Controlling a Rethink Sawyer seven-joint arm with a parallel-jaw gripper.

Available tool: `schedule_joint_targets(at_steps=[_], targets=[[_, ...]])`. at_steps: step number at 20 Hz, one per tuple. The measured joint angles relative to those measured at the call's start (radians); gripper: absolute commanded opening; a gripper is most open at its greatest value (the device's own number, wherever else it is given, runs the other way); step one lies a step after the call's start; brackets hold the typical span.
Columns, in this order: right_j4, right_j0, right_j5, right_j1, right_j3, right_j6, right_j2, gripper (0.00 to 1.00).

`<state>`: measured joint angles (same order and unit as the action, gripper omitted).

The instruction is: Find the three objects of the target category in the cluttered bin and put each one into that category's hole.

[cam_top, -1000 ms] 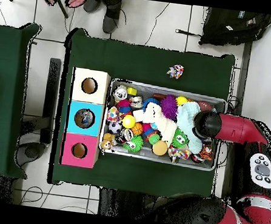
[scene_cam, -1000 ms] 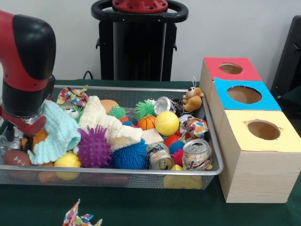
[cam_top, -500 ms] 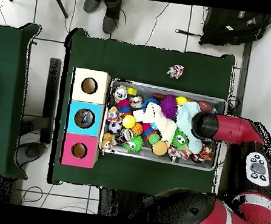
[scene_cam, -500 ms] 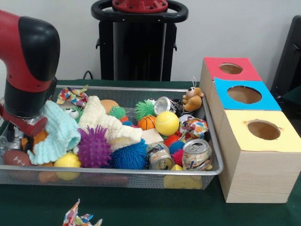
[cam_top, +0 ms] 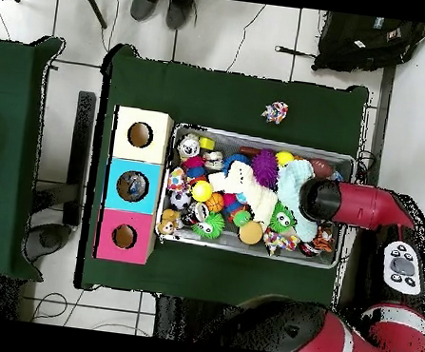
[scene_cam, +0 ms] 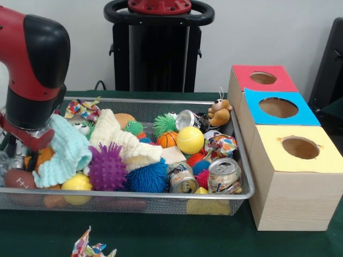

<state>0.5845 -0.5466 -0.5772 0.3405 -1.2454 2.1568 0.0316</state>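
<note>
A wire-mesh bin (scene_cam: 161,196) (cam_top: 259,138) is packed with toys. At its left end in the front view my gripper (scene_cam: 19,152) reaches down under the red and black wrist, beside a mint knitted cloth (scene_cam: 64,152) (cam_top: 295,180); its tips are hidden among the clutter. A cream knitted cloth (scene_cam: 120,139), a purple spiky ball (scene_cam: 107,167), a blue spiky ball (scene_cam: 147,178), a yellow ball (scene_cam: 189,140), two crushed cans (scene_cam: 224,175) (scene_cam: 182,179) and a plush bear (scene_cam: 218,112) lie in the bin. A small football (scene_cam: 19,179) sits at the near left corner.
Beside the bin stand three wooden boxes with round holes: red (scene_cam: 246,72) (cam_top: 108,238), blue (scene_cam: 300,113) (cam_top: 115,183) and yellow (scene_cam: 321,158) (cam_top: 127,121). A patterned fabric scrap (scene_cam: 91,249) (cam_top: 275,112) lies on the green table. A person's shoes (cam_top: 165,7) show at the overhead view's top.
The arm's wrist has edged slightly toward the bin's middle. The person at the top of the overhead view has drawn back.
</note>
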Motion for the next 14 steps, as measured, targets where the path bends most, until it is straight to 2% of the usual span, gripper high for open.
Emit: schedule_joint_targets(at_steps=[14], targets=[[-0.013,0.033,0.012,0.042,-0.026,0.002,0.139,1.00]])
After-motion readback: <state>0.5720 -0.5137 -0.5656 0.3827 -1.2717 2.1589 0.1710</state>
